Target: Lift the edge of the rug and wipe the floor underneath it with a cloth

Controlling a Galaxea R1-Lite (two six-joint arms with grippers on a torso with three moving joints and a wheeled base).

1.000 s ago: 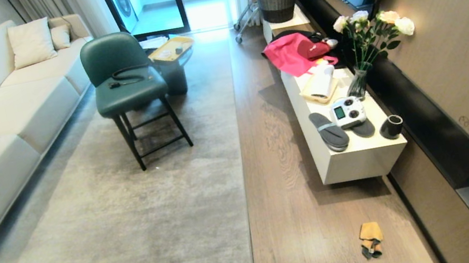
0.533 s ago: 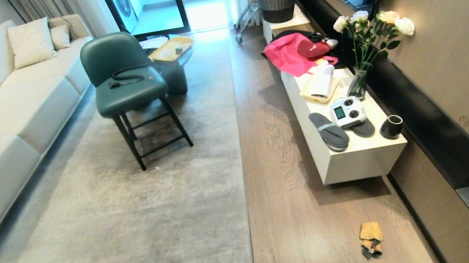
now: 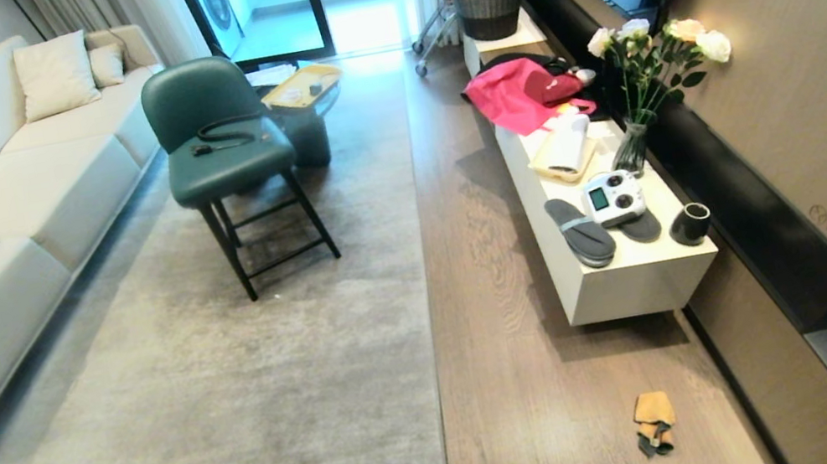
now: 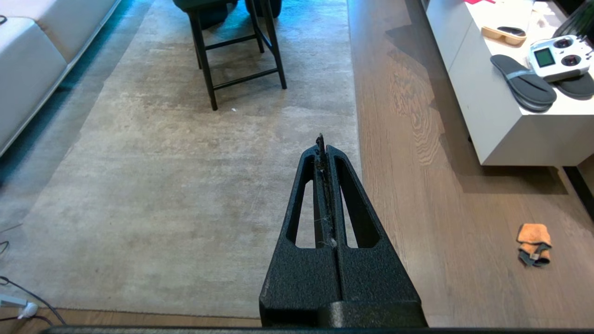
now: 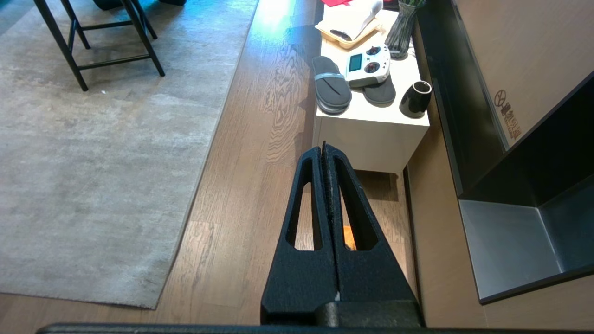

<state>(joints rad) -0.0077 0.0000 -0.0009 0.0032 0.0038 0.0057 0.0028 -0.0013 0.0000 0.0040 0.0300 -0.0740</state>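
— Head view: cloth (image 3: pixel 655 422) lies on the floor (image 3: pixel 525 382) at lower right, rug edge (image 3: pixel 431 331) flat. Nothing begun?
— Right; both grippers' jaws are together, empty. Next I'd guess: fetch that cloth.

Floor (image 3: pixel 517 384): brown wood-grain planks, bearing a large pale grey rug (image 3: pixel 242 415) with its straight rug edge (image 3: pixel 429 323) running alongside the bare strip. On the bare planks: a small orange-and-grey cloth (image 3: pixel 654 422), apart from the rug, and a low white cabinet (image 3: pixel 635 282). On the rug: a green chair (image 3: pixel 231 162).
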